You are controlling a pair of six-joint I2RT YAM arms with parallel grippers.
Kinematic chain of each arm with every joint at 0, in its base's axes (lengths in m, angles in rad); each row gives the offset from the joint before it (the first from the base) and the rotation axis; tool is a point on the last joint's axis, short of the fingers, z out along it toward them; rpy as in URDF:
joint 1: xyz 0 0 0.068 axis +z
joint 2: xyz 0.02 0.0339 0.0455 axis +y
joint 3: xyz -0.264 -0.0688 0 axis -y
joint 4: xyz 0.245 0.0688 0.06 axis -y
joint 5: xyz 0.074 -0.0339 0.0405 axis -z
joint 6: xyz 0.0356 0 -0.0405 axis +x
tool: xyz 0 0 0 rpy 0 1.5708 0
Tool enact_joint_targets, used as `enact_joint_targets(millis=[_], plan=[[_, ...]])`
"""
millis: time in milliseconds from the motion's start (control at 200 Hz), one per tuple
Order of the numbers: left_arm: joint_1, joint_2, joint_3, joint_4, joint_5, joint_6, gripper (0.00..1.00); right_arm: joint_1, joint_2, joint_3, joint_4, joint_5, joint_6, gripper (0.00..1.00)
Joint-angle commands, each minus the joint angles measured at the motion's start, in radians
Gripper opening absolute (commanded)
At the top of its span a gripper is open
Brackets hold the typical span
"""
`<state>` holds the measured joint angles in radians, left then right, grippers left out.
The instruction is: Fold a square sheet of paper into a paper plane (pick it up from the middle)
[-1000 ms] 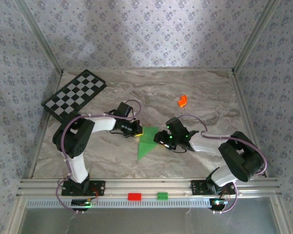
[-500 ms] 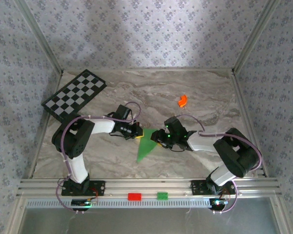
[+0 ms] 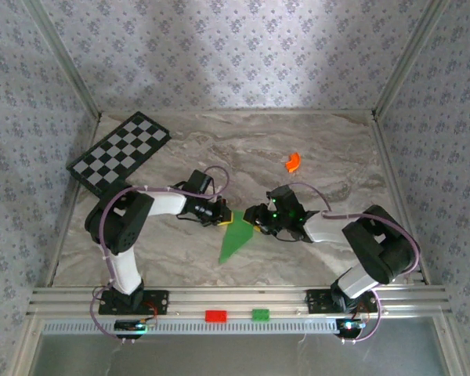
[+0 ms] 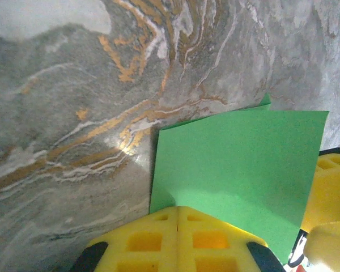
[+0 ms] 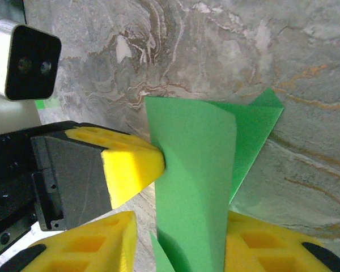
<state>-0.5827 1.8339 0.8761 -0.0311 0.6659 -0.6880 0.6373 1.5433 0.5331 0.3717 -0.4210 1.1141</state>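
The paper plane [image 3: 235, 239] stays pinched in the shut left tool [image 3: 222, 215]. The right tool [image 3: 254, 218] has moved in, its jaws narrowing around the raised flap without gripping it yet. A crease looks next.

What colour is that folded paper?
The paper is plain bright green, with no pattern. The left wrist view shows it best.

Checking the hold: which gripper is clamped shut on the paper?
The left gripper: it is closed tight on the paper, while the right gripper's jaws stand apart around it.
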Motion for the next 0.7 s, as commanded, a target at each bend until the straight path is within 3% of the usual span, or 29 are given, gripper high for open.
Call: enact_joint_targets(millis=[0,510,695], plan=[[-0.011,0.028,0.008,-0.044,0.000,0.023,0.03,-0.006,0.012,0.001,-0.021,-0.016,-0.007,0.37],[-0.014,0.013,0.006,-0.033,0.009,0.018,0.05,-0.016,0.031,0.032,-0.092,-0.034,-0.051,0.16],[-0.014,-0.015,0.005,-0.038,0.002,0.012,0.11,-0.019,0.013,0.030,-0.117,-0.030,-0.057,0.01]])
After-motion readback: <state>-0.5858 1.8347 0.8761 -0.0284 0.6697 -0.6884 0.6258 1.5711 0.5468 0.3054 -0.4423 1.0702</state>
